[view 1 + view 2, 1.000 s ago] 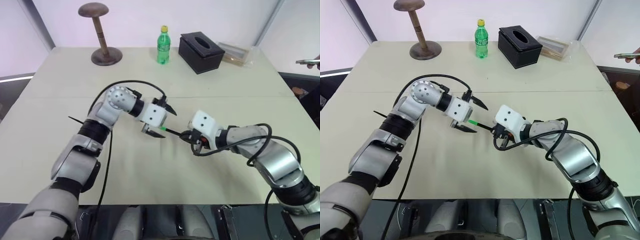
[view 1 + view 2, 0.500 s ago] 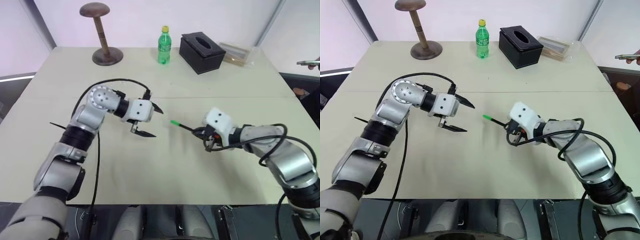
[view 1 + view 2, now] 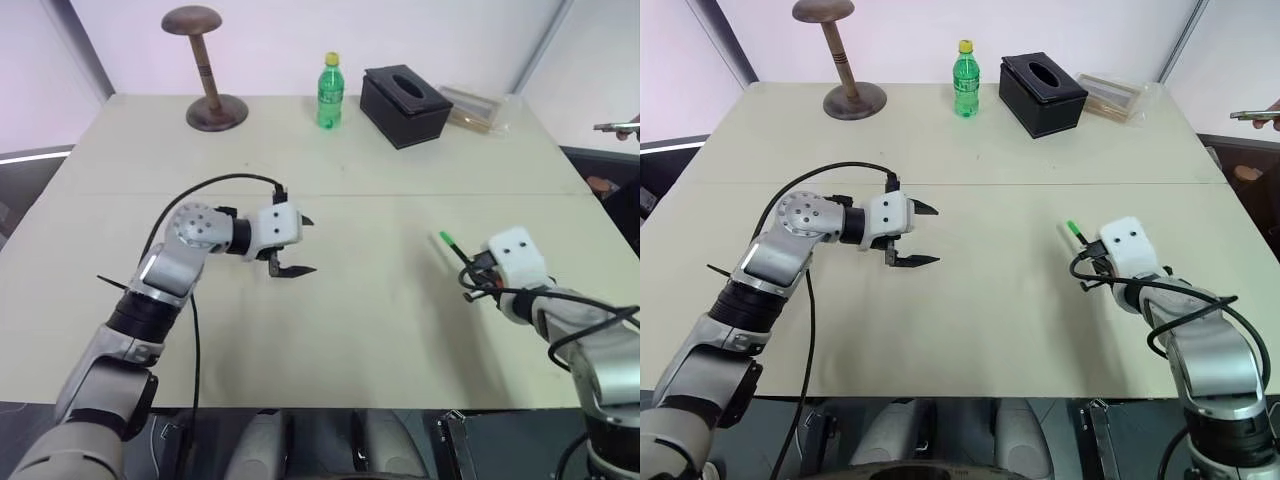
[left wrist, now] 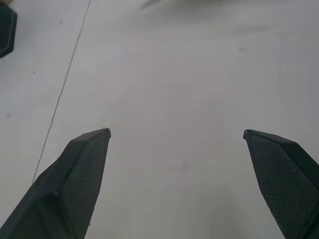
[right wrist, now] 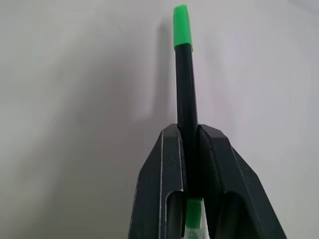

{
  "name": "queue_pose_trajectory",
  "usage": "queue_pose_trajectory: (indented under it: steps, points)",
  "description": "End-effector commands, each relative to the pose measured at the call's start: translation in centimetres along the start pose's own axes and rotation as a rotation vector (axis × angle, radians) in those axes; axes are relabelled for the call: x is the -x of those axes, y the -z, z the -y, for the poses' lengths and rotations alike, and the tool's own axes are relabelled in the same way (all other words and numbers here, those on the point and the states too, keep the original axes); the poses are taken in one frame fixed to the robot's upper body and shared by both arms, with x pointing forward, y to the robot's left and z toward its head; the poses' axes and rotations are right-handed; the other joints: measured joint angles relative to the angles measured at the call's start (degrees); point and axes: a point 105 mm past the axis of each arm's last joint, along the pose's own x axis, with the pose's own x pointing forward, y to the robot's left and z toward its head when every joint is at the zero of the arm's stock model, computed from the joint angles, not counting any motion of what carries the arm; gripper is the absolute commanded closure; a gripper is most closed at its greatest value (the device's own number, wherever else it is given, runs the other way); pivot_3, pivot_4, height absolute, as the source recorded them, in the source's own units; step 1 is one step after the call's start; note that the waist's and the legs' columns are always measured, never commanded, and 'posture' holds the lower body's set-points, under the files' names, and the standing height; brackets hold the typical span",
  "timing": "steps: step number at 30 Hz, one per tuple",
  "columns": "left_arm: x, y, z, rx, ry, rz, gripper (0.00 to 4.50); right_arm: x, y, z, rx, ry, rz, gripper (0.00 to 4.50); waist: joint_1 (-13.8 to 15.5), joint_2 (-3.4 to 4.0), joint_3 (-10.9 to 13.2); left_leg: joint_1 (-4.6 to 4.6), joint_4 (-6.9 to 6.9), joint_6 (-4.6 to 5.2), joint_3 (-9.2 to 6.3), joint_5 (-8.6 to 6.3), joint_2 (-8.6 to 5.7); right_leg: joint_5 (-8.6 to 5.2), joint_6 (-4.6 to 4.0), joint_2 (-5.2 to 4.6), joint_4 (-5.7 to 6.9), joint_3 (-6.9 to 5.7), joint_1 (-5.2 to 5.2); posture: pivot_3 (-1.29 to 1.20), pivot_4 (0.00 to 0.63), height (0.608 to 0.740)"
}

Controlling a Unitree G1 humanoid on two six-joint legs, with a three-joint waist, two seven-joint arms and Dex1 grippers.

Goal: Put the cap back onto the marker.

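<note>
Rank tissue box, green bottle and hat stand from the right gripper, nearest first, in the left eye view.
From the right gripper:
1. Black tissue box, far edge, right of centre.
2. Small green bottle, far edge, centre.
3. Wooden hat stand, far left.

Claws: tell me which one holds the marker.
The right claw: it is shut on the black marker with the green end, while the left claw is wide open and empty.
</note>
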Motion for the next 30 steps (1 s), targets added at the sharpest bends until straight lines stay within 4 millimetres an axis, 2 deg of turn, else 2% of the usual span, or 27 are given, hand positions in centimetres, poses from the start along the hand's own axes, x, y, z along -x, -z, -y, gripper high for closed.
queue_pose_trajectory:
  steps: [1, 10, 14, 17, 19, 23, 26, 30]
  points:
    - [0.8, -0.7, -0.8, 0.044, -0.078, 0.016, 0.02, 0.9, -0.6, 1.2, -0.094, 0.103, 0.047, 4.50, -0.1, 0.01, 0.0, 0.02, 0.00, 0.00, 0.00, 0.00, 0.00, 0.00, 0.00, 0.01, 0.02, 0.01, 0.00, 0.00, 0.150, 0.740]
    - [1.1, -1.0, -0.3, 0.067, -0.040, 0.011, 0.02, 0.7, 0.3, 0.2, -0.191, 0.084, 0.022, 4.50, 0.0, 0.03, 0.0, 0.02, 0.00, 0.00, 0.00, 0.00, 0.00, 0.00, -0.01, 0.01, 0.05, 0.01, -0.01, 0.00, 0.150, 0.740]
    - [1.0, -1.3, 0.2, 0.063, 0.001, 0.020, 0.00, 0.7, 0.7, -0.3, -0.199, 0.060, 0.011, 2.65, 0.0, 0.03, 0.0, 0.02, 0.00, 0.00, 0.01, 0.00, -0.01, -0.01, -0.01, 0.01, 0.05, 0.01, 0.00, 0.00, 0.150, 0.740]
    - [0.8, -1.4, 0.3, 0.050, 0.019, 0.025, 0.00, 0.8, 0.7, -0.4, -0.200, 0.055, 0.010, 0.97, 0.0, 0.03, 0.0, 0.02, 0.00, 0.00, 0.01, 0.00, -0.01, -0.01, -0.01, 0.00, 0.05, 0.01, 0.00, 0.00, 0.150, 0.740]
    - [0.7, -1.6, 0.5, 0.044, 0.044, 0.033, 0.00, 1.0, 0.5, -0.6, -0.177, 0.034, 0.016, 0.04, 0.0, 0.03, 0.0, 0.02, 0.00, 0.00, 0.01, 0.00, -0.01, -0.01, -0.01, 0.00, 0.05, 0.01, 0.00, 0.00, 0.150, 0.740]
    - [0.5, -2.0, 0.8, 0.020, 0.099, 0.048, 0.00, 2.1, -0.1, -0.6, -0.059, 0.000, 0.029, 0.04, 0.1, 0.05, 0.0, 0.02, 0.00, 0.00, 0.02, 0.00, -0.02, -0.01, -0.01, -0.01, 0.04, 0.01, 0.00, 0.00, 0.150, 0.740]
    - [0.1, -2.4, 1.2, -0.038, 0.181, 0.055, 0.00, 4.5, -1.6, -1.1, 0.160, -0.068, 0.054, 0.04, 0.1, 0.10, 0.0, 0.02, 0.01, 0.00, 0.02, 0.00, -0.04, -0.01, -0.01, -0.03, 0.01, 0.00, 0.02, 0.00, 0.150, 0.740]
    - [-0.9, -2.7, 1.1, -0.073, 0.241, 0.079, 0.00, 6.6, -2.0, -2.4, 0.289, -0.148, 0.045, 0.04, 0.1, 0.08, 0.0, 0.04, 0.00, 0.01, -0.02, 0.00, 0.00, -0.01, -0.01, 0.06, -0.07, -0.05, 0.10, 0.00, 0.150, 0.740]
